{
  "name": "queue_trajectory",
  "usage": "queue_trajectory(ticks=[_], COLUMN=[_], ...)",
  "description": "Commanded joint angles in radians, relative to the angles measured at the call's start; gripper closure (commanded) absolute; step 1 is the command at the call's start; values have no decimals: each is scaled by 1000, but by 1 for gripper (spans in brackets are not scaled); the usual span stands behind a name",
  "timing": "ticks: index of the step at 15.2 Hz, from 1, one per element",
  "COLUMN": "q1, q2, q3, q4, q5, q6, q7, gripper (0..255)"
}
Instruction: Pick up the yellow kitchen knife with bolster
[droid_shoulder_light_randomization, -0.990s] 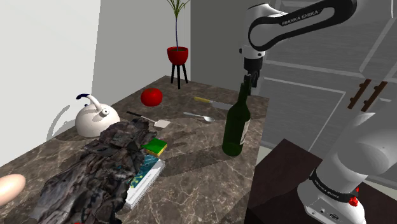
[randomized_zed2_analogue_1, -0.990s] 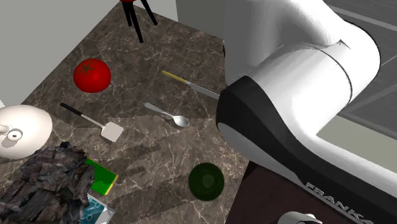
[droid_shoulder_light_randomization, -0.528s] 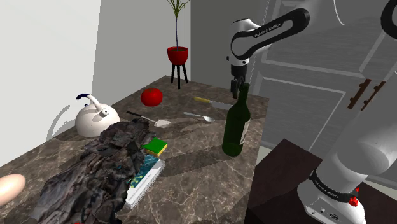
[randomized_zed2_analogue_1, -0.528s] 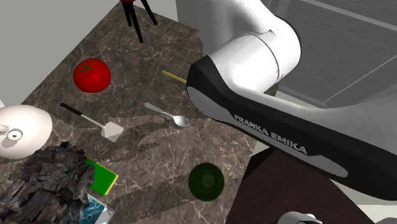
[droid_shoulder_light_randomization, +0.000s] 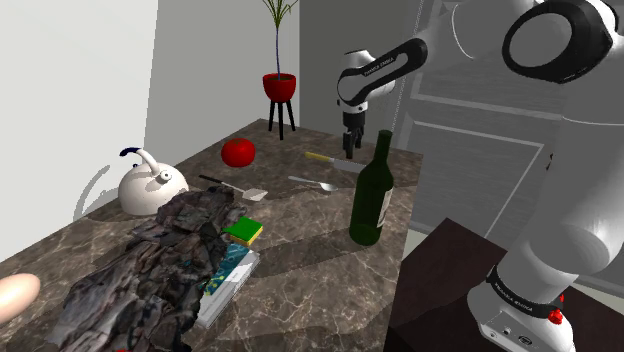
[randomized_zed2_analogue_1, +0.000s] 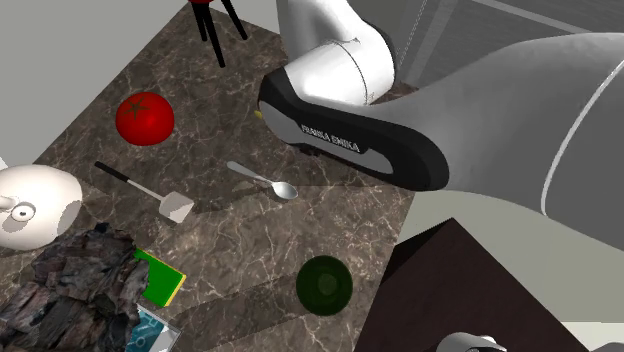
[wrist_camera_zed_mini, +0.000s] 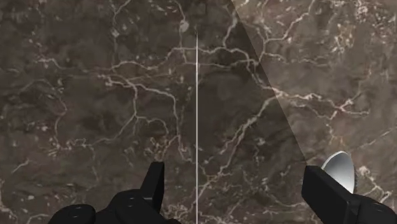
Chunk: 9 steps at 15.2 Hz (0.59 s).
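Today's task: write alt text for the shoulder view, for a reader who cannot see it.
A white robot arm hangs its black gripper over a yellow-handled knife on a dark marble table. A green bottle stands nearby, with a spoon, red tomato and white kettle beyond.

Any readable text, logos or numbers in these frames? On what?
"FRANKA EMIKA": on the white robot arm, along its forearm, shoulder and second exterior views.
Lettering on the black band at the arm's base: too small to read.
Dark green bottle: pale label, no readable text.
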Motion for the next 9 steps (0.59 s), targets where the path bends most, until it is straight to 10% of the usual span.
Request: queue_trajectory(ticks=[1, 9], q1=[-5, -15], q2=[81, 232], q3=[4, 13], q4=[79, 194], q5=[13, 29], q6=[2, 37], q7=[-21, -48], gripper=[0, 0])
